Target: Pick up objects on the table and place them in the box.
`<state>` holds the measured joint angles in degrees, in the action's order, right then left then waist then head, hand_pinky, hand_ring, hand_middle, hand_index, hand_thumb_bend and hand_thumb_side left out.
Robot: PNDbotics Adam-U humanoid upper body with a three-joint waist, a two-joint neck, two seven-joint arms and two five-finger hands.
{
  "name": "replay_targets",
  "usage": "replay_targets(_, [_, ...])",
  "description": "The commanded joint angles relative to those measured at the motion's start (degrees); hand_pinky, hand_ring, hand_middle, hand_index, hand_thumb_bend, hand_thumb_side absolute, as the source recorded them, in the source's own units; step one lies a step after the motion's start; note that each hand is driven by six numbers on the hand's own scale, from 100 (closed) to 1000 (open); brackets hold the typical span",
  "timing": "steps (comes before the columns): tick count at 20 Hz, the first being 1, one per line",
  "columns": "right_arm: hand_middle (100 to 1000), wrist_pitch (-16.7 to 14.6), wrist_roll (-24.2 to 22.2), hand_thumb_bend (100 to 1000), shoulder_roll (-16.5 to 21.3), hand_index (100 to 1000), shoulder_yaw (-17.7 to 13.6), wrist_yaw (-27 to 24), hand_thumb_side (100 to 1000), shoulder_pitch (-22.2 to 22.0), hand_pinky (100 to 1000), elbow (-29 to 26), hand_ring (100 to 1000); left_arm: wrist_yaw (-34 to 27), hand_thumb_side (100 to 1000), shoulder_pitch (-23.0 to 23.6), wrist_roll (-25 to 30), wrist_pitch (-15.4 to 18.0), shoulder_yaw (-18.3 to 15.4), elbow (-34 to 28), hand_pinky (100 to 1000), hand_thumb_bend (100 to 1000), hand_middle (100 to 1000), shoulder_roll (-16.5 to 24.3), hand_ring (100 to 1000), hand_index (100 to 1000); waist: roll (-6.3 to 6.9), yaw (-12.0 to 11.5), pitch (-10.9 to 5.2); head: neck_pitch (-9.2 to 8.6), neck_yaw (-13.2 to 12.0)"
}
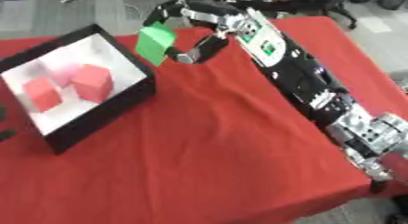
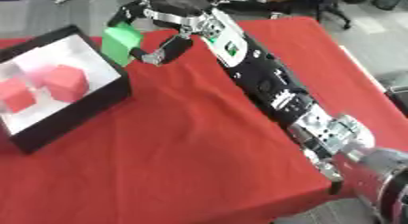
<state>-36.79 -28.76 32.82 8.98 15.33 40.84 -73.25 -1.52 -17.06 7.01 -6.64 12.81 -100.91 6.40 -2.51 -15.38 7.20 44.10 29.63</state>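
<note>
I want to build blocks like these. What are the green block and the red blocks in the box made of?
Green block: probably foam or painted wood; matte, flat faces, no shine. Red blocks: likely the same; matte, crisp edges. Box: black walls, white inside, possibly cardboard or plastic.

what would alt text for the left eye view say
The robot's right hand, arm stretched across a red-covered table, holds a green block near the far right corner of a black box. Two red cubes already lie on the box's white floor.
</note>
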Motion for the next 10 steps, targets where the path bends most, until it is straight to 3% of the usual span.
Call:
replay_targets(1, [418,0.33,-1.26,100,-0.44,663,0.07,0.37,204,2.54,986,1.46,786,-0.5,868,-2.12,1.05,-0.33,1.44,-0.29,819,100,772,-0.77,1000,687,0.87,-1.33,0.78,-2.1,1.41])
replay_targets(5, [433,3.52,-4.65,100,-5.86,681,-0.79,3.76,201,5.59,984,6.99,788,-0.56,873,-3.83,4.29,-0.65,5.18,0.63,819,100,773,-1.86,1000,687,0.04,-5.57,1.57,-3.51,4.3])
replay_targets(10, [508,1.32,-5.65,100,-9.01,752,-3.39,8.49,204,7.08,981,13.37,793,-0.5,875,-4.11,6.09,-0.53,5.94,0.99,819,100,773,-2.19,1000,687,-0.19,-6.1,1.71,-3.94,4.74])
